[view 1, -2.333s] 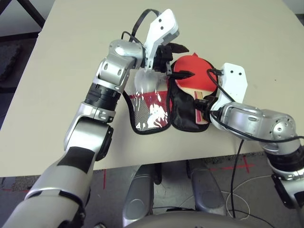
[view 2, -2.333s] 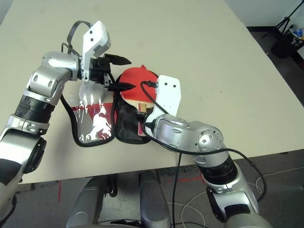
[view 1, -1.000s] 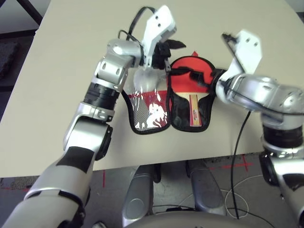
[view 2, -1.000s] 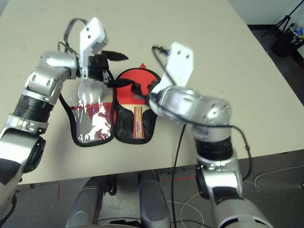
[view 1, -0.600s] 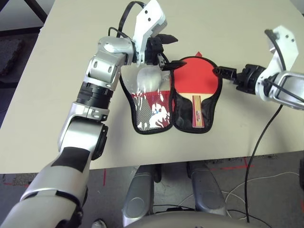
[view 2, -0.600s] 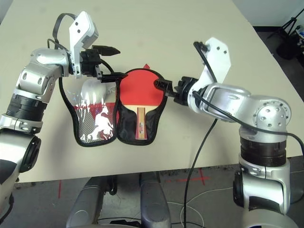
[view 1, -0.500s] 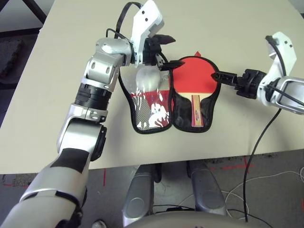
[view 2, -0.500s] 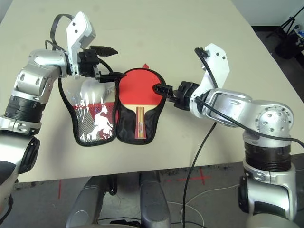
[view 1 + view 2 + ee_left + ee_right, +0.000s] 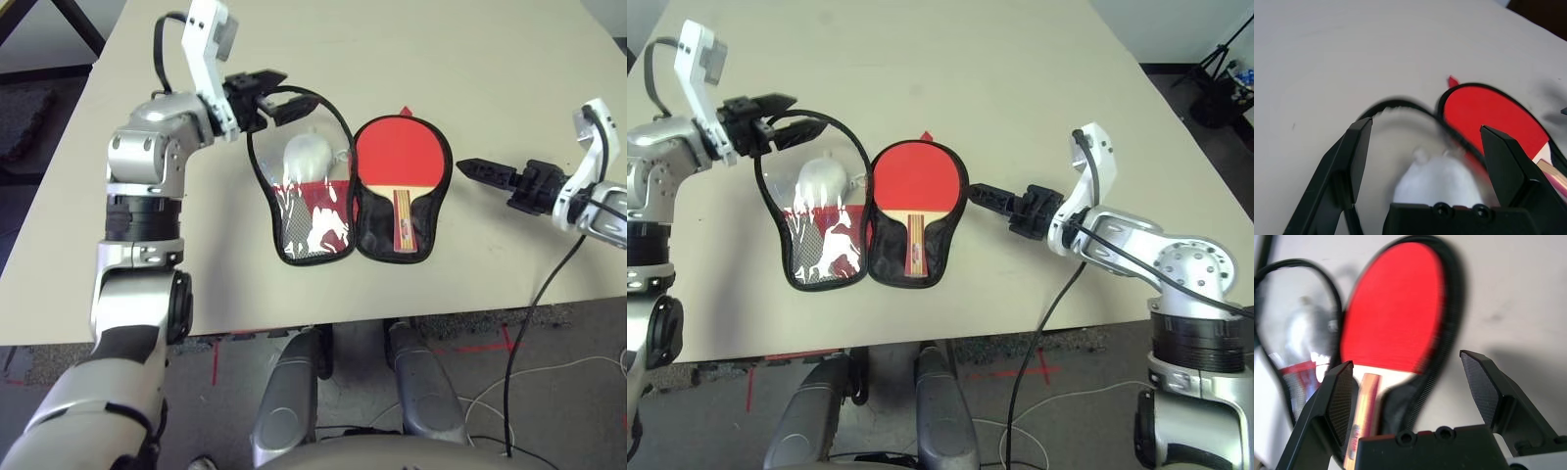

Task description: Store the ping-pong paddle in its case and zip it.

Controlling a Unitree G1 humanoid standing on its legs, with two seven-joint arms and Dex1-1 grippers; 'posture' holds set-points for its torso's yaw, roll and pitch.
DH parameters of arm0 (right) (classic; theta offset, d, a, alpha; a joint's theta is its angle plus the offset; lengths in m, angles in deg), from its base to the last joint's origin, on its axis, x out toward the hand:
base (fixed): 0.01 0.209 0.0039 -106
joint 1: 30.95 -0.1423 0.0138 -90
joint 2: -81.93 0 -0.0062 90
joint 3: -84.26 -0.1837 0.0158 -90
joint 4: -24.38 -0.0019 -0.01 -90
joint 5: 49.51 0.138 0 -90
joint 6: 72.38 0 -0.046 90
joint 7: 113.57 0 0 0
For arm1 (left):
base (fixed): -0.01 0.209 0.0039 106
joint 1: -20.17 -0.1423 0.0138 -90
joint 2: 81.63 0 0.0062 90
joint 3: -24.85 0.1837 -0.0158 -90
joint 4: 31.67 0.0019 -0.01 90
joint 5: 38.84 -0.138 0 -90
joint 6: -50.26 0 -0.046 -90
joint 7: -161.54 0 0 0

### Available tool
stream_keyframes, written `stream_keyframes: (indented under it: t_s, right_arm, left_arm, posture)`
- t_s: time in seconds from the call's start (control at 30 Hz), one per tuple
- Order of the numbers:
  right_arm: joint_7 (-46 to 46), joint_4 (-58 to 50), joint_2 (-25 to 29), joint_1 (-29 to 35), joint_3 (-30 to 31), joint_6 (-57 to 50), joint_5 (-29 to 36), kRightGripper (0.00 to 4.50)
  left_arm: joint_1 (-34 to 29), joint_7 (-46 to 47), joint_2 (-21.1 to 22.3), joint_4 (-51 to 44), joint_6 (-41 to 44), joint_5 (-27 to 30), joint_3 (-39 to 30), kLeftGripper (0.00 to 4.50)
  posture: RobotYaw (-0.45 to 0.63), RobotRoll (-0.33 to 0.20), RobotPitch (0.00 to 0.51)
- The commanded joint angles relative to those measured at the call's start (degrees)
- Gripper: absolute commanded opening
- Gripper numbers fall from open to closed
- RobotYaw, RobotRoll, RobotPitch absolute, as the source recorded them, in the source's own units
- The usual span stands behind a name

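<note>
While the case (image 9: 353, 191) lies spread open on the table (image 9: 470, 59), your paddle sits inside its right half.

You see the ping-pong paddle (image 9: 400, 162) face up in that black-lined half, red blade away from the robot, wooden handle pointing back toward it. On the other half a pale pouch (image 9: 308, 157) lies under clear mesh, with the black zipper edge looping around it. Your left gripper (image 9: 279, 93) hovers at the far left rim of the case, fingers spread apart and holding nothing. Your right gripper (image 9: 472, 169) floats over bare table just to the right of the case, its fingers parted too, clear of the paddle.
</note>
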Motion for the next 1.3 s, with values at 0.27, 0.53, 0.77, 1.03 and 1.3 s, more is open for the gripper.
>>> stream_keyframes:
  t_s: [0.27,0.53,0.77,1.03,1.3]
  right_arm:
    - [15.5,8.6,-3.6,-5.3,2.0,-1.2,-14.4,4.48]
    - [16.6,6.8,-5.6,-4.9,-1.3,-4.5,-17.3,4.48]
    - [14.9,5.5,-6.4,-4.2,-5.1,-6.7,-18.6,4.48]
    - [12.9,3.4,-7.7,-4.0,-8.1,-9.2,-18.5,4.48]
    - [11.2,1.9,-9.3,-4.2,-9.5,-10.6,-18.5,4.48]
  left_arm:
    - [0.6,2.6,1.9,0.7,6.1,5.6,-4.9,4.5]
    - [1.3,3.0,3.2,1.9,8.9,8.1,-5.8,4.5]
    - [-3.0,2.9,3.2,0.6,9.4,8.5,-4.6,4.5]
    - [-8.4,3.7,0.6,-2.4,13.6,10.9,-3.9,4.5]
    - [-9.2,5.0,-3.1,-2.8,13.7,10.9,-1.7,4.5]
  posture:
    - [0.01,0.0,0.238]
    - [0.0,0.0,0.237]
    - [-0.01,0.0,0.237]
    - [-0.02,0.0,0.241]
    - [-0.05,0.0,0.24]
